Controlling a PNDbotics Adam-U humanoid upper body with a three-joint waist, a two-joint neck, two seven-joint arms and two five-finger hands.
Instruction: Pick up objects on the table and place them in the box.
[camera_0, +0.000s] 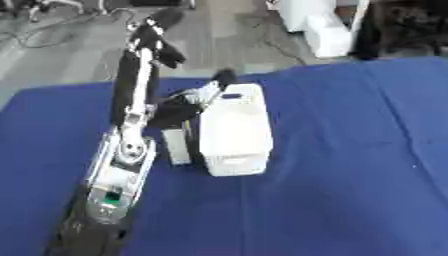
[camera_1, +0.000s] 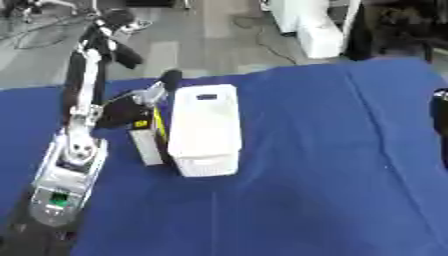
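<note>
Nearest: left forearm, silver and black, rising from the lower left corner and running up the blue tabletop toward the far edge.

Next: white box, oblong, long axis pointing away from the viewer, standing about mid-tabletop just right of the arm. Its top is open, showing the hollow inside.

Beside it: a slim grey-white object standing against the box's left side, a yellow strip showing between the two. It lies in the gap between forearm and box.

Beyond: left hand, dark, at the box's far left corner, above that slim object. Its fingers blur into the box rim; whether they grasp anything cannot be told.

Right side: a dark shape at the right border of the right eye view, possibly the right hand, well apart from the box.

Judgement: the left hand is much the nearer. Open cloth lies broad to the right and front; the left gap is tight.
</note>
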